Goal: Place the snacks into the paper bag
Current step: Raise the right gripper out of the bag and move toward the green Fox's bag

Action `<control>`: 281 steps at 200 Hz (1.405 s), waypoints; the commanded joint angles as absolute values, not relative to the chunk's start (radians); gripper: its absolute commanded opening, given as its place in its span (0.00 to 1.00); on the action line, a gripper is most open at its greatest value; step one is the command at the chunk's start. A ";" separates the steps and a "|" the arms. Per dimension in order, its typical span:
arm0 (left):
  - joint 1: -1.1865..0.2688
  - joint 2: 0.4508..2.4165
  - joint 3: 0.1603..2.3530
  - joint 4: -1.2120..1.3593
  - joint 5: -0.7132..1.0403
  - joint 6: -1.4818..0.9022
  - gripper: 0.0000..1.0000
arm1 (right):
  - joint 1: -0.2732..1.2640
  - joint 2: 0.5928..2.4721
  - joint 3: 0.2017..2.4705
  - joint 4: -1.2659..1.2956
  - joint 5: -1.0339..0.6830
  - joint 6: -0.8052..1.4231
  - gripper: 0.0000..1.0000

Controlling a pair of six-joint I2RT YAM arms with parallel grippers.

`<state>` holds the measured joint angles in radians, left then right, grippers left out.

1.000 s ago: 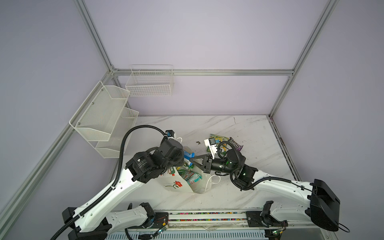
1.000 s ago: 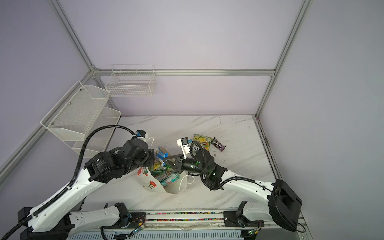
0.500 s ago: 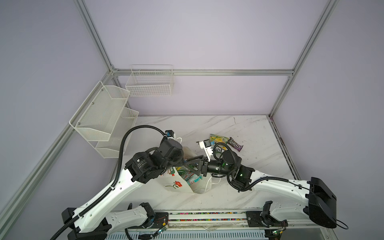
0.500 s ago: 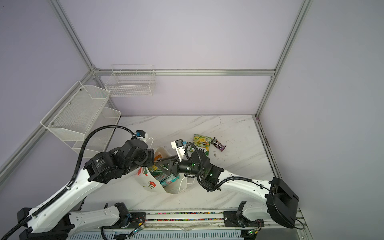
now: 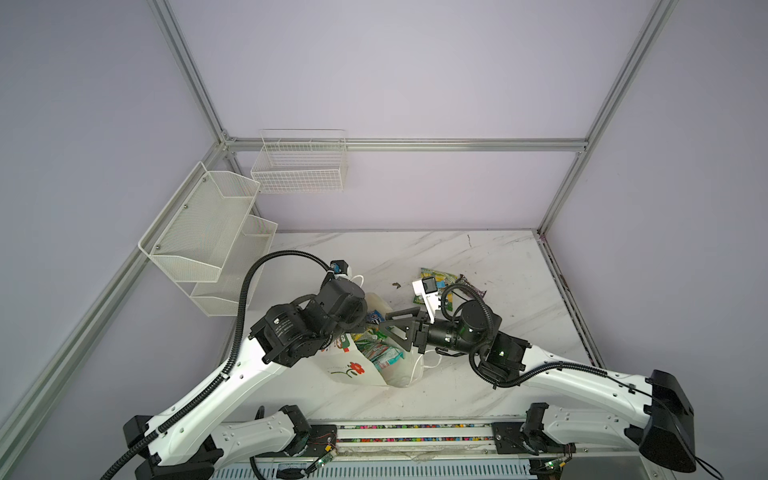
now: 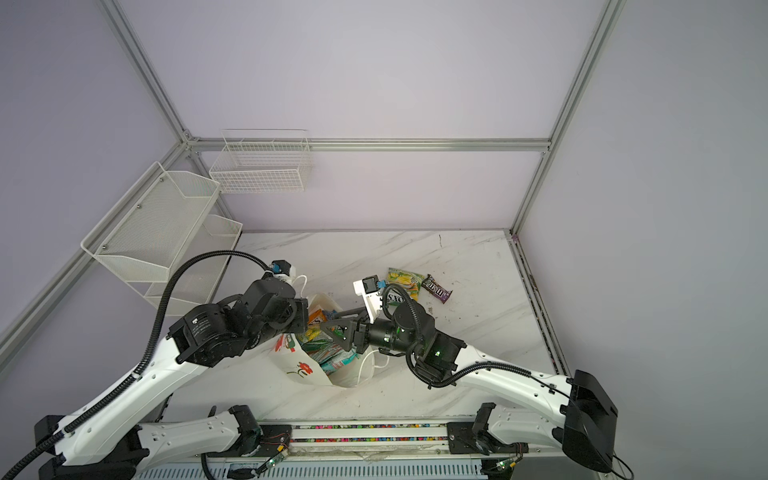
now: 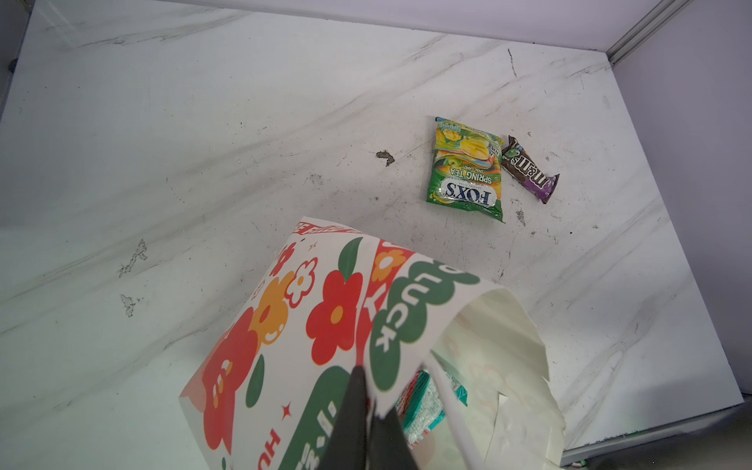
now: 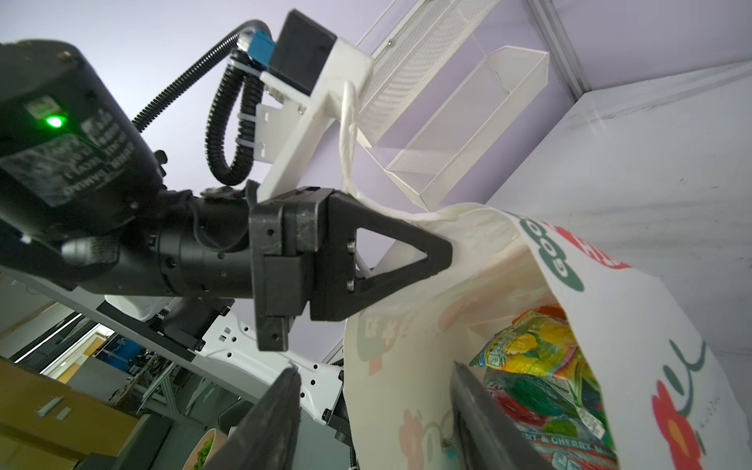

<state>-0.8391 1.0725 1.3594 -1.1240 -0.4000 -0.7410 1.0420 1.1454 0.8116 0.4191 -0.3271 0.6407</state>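
The scene is lit evenly and softly from above, and only faint, diffuse shadows are cast on the marble tabletop (image 5: 490, 266) beneath the arms. In both top views the frame posts (image 5: 187, 70) are splayed outward by the wide lens. A slight sheen is caught on the FOX'S packet (image 7: 466, 191). In the right wrist view the right gripper (image 8: 374, 366) is rendered out of focus, and the paper bag (image 8: 610, 309) is shaded inside.

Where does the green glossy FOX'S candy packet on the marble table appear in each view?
Both top views: green glossy FOX'S candy packet on white marble table, partly hidden by right arm.
Left wrist: on bare table, beyond the white flower-printed paper bag.
Right wrist: not in it.
Shared landmark: that bag.
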 commanded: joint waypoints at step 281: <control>-0.839 1.034 1.405 -0.922 -0.373 -0.741 0.00 | 0.740 0.921 0.687 0.052 -0.164 0.768 0.70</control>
<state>-0.8391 1.0725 1.3594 -1.0855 -0.3508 -0.7403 0.7544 0.9276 0.7021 0.0639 -0.1444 0.7406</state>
